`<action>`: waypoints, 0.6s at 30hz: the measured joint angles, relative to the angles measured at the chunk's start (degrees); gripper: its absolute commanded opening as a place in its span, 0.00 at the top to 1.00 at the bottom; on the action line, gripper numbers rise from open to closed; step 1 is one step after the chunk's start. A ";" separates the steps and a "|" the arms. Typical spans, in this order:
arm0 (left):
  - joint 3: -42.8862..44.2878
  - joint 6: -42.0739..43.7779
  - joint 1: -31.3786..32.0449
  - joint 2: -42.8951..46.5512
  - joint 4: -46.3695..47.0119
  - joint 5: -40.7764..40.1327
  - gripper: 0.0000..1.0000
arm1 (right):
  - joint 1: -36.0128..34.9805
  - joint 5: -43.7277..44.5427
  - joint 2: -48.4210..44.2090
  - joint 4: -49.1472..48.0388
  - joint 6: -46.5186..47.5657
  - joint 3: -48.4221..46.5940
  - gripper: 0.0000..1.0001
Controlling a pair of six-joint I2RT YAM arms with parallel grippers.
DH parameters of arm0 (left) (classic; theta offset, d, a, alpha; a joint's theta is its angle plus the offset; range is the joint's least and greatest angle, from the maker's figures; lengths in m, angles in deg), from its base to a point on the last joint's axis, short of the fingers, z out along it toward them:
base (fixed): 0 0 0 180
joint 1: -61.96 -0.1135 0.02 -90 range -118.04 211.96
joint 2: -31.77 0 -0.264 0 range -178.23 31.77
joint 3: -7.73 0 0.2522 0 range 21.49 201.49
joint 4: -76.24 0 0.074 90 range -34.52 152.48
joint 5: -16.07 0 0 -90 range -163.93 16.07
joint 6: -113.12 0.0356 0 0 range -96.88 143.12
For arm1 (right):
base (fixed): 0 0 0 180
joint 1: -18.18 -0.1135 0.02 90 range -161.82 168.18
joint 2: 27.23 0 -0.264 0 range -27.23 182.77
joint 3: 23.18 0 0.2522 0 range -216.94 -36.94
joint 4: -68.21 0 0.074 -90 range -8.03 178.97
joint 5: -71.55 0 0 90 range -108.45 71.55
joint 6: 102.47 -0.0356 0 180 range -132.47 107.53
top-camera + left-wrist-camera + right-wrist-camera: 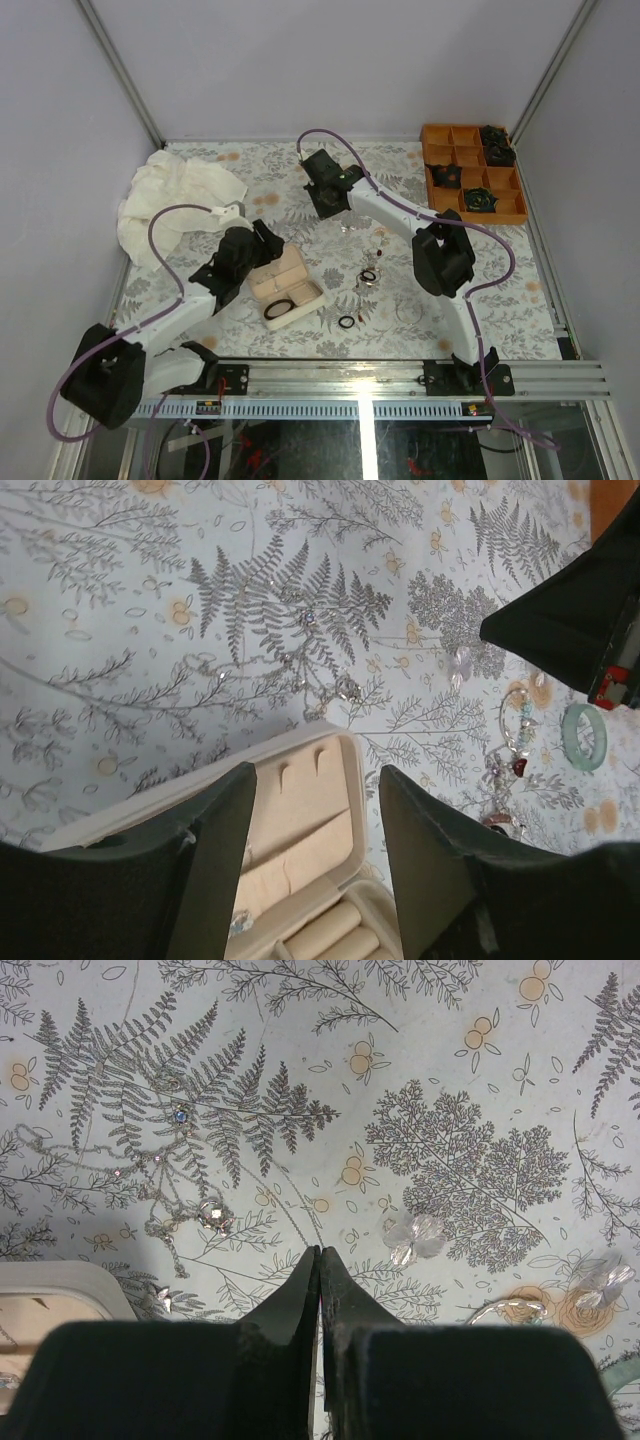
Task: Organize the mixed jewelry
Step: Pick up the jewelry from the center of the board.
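Nothing legible is showing anywhere: the table cover is carrying only a fern print, and the beige jewelry box and orange tray are bearing no readable marks.

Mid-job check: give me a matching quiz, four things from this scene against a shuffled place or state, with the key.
1. cloth
2. tray
3. box
4. right gripper

A. shut
B. far right corner of the table
C. far left of the table
D. lid open, under the left gripper

Pairs: 1-C, 2-B, 3-D, 4-A
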 measured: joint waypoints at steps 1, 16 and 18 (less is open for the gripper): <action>0.81 0.74 0.00 -1.84 0.59 0.24 0.48 | 0.00 -0.02 0.00 0.04 0.00 0.00 1.00; 7.76 13.29 0.00 -18.23 15.28 4.74 0.54 | 0.00 -1.09 0.00 1.09 -0.02 -2.82 1.00; 7.76 14.38 0.00 -20.11 17.14 6.08 0.55 | 0.02 -1.44 0.00 1.11 0.00 -3.67 1.00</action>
